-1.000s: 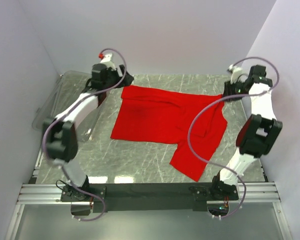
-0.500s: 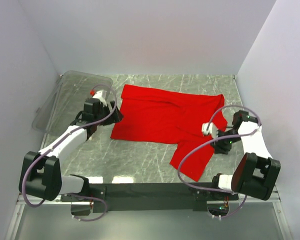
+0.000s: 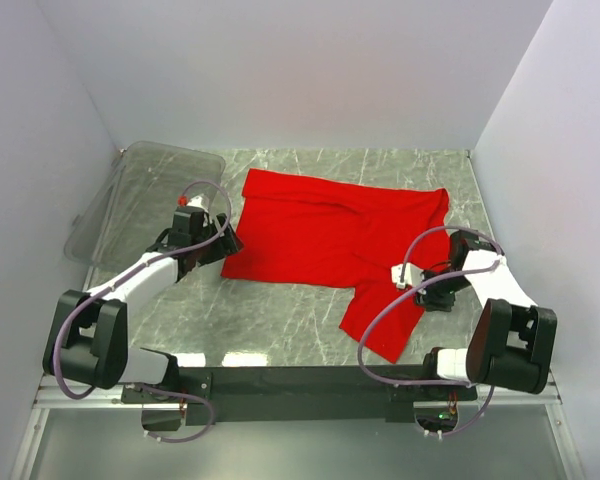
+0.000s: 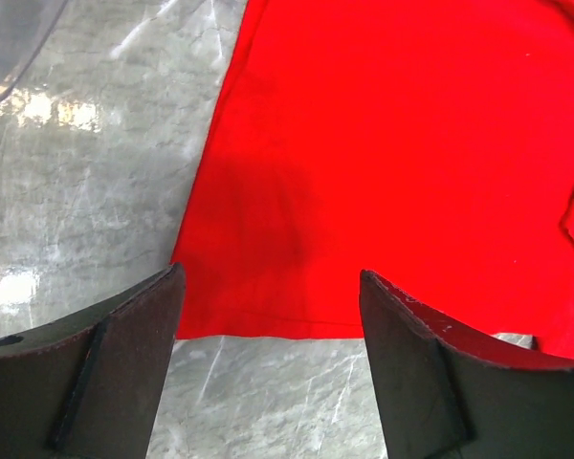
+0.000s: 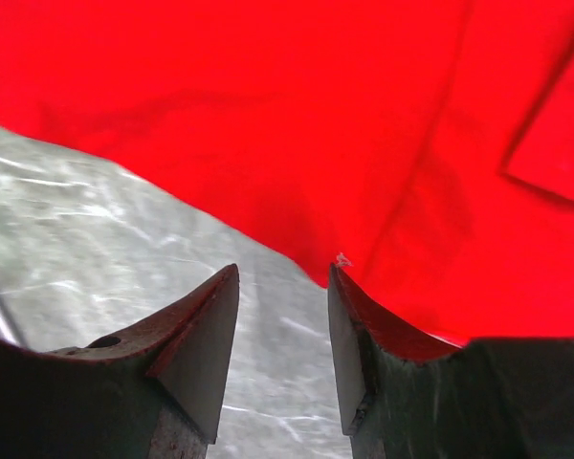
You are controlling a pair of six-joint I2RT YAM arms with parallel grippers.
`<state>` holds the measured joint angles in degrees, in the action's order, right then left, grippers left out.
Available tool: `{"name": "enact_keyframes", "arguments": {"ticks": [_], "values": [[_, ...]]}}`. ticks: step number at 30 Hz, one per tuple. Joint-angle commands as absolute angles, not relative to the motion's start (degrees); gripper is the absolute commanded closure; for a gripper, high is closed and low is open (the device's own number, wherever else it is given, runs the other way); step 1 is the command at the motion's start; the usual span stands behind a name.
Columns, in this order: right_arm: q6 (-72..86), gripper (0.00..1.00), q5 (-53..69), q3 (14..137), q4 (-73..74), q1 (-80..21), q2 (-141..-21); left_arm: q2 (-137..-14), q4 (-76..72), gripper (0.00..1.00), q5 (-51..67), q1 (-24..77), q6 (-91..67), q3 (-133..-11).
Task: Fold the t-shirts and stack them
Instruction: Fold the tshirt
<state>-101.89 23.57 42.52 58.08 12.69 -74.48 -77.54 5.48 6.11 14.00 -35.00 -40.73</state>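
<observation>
The red t-shirt (image 3: 330, 235) lies spread on the marble table, with one part reaching toward the near edge at the right. My left gripper (image 3: 227, 242) is open and empty, low at the shirt's near left corner. In the left wrist view my left gripper (image 4: 273, 277) stands wide, with the shirt's hem (image 4: 402, 143) just ahead. My right gripper (image 3: 427, 292) is open and empty at the shirt's right side. In the right wrist view my right gripper (image 5: 282, 273) hangs over bare marble, with the shirt's edge (image 5: 316, 115) by the right fingertip.
A clear plastic bin (image 3: 140, 195) lies at the far left of the table, beside the left arm; its corner shows in the left wrist view (image 4: 10, 48). White walls close in the left, back and right sides. Bare marble (image 3: 280, 320) lies in front of the shirt.
Both arms have drawn back from the shirt's far corners to its near side and dropped low. The shirt's far right corner now lies flat.
</observation>
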Motion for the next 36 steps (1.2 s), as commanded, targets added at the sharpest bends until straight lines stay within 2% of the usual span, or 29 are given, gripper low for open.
{"name": "enact_keyframes", "arguments": {"ticks": [1, 17, 36], "values": [[-102.3, 0.51, 23.03, 44.38, 54.5, 13.27, -75.06, -76.91, 5.71, 0.22, 4.05, 13.8, -35.6, -41.05], [-102.22, 0.52, 23.38, 47.99, 52.74, 17.4, -78.83, -78.84, 10.98, 0.34, 4.31, 13.8, -36.74, -40.43], [-100.46, 0.52, 20.3, 47.46, 50.1, 16.17, -86.21, -80.77, 13.18, 0.35, 4.75, 14.06, -37.09, -40.52]]}}
